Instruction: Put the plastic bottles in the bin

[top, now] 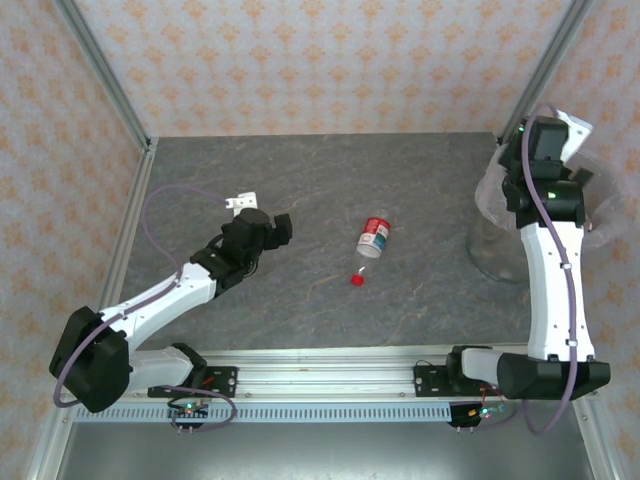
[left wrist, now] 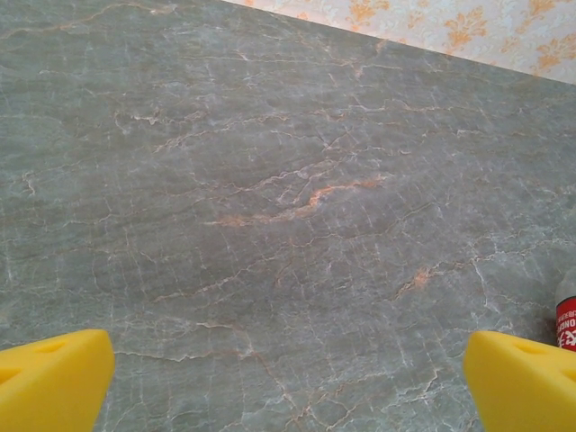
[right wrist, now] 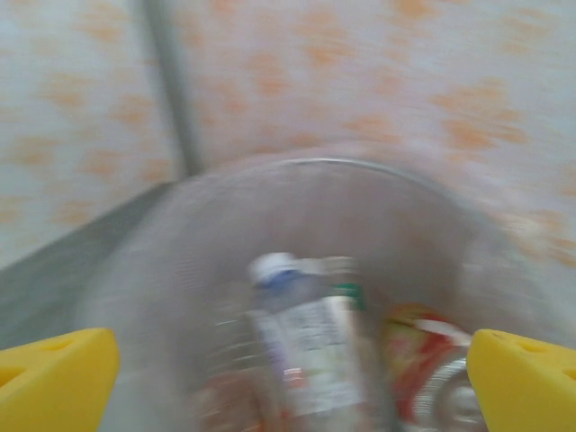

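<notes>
"Looking at the worktop [top: 300,180], what is the surface like?"

"Flat grey stone-look sheet, matt, with fine pale cracks and a few rusty orange veins, seen closest from the left wrist. Patterned wallpaper stands behind it."

"And the plastic bottles?"

"One bottle [top: 373,238] lies on its side near the middle of the worktop. It has a clear body and a red and white label round it. A small red cap [top: 357,280] is on the end of its neck. The left wrist view catches a red sliver of that bottle at its right edge."

"Where is the bin [top: 488,245]?"

"At the right edge of the worktop. It is round, translucent and whitish, and a crinkly clear bag [top: 487,190] puffs over its rim. The right wrist view looks down into it, though blurred. Inside are a clear bottle with a white cap and a pale label [right wrist: 310,351] and, beside it, something with a red and yellow label [right wrist: 427,346]."

"How do the grippers stand?"

"The left gripper [left wrist: 288,382] hangs over bare worktop with its yellow fingertips [left wrist: 54,378] spread wide and nothing between them. The right gripper [right wrist: 292,382] is above the mouth of the bin, equally wide apart and holding nothing."
</notes>
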### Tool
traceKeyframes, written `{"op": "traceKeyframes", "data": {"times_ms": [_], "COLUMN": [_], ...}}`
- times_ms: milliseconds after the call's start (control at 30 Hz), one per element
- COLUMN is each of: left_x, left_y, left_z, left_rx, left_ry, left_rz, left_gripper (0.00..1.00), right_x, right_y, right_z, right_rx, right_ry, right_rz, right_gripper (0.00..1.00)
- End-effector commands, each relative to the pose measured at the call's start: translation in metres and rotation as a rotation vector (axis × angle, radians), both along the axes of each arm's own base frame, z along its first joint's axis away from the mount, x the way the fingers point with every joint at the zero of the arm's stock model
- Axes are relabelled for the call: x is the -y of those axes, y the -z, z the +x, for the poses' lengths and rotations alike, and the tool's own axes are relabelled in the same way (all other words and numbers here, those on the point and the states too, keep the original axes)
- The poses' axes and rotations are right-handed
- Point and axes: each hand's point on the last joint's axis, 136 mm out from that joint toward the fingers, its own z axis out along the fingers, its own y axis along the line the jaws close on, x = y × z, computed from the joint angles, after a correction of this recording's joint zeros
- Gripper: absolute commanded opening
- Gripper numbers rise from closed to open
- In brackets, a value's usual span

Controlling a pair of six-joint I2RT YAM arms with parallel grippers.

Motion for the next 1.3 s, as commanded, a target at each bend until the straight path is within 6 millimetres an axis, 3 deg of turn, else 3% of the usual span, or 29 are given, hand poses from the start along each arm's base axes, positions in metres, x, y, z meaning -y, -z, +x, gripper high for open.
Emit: {"op": "traceKeyframes", "data": {"times_ms": [0,100,233,433,667,767,1000,1267], "left_x": [-0.006,-0.010,-0.016,-0.023,-0.027,-0.027,-0.027,-0.030], "left_y": [-0.006,-0.005,-0.002,-0.002,0.002,0.005,0.006,0.007], "left_z": [0.004,0.003,0.000,-0.004,-0.006,-0.006,-0.006,-0.008], "left_rx": [-0.005,-0.013,-0.021,-0.020,-0.026,-0.035,-0.041,-0.043], "left_ry": [-0.042,-0.075,-0.098,-0.117,-0.134,-0.134,-0.134,-0.141], "left_rz": [-0.002,-0.022,-0.011,-0.006,-0.007,-0.008,-0.009,-0.009], "left_gripper": [1.00,1.00,1.00,1.00,1.00,1.00,1.00,1.00], "right_x": [-0.075,-0.126,-0.184,-0.232,-0.258,-0.264,-0.281,-0.265], "right_y": [0.023,0.048,0.099,0.191,0.287,0.314,0.350,0.380], "right_z": [0.023,0.043,0.065,0.080,0.072,0.070,0.070,0.068], "right_rx": [-0.113,-0.139,-0.201,-0.323,-0.519,-0.568,-0.643,-0.672], "right_ry": [-0.287,-0.401,-0.515,-0.518,-0.490,-0.480,-0.520,-0.398], "right_rz": [0.061,0.102,0.201,0.355,0.419,0.439,0.477,0.414], "right_gripper": [0.99,0.99,0.99,0.99,0.99,0.99,0.99,0.93]}}
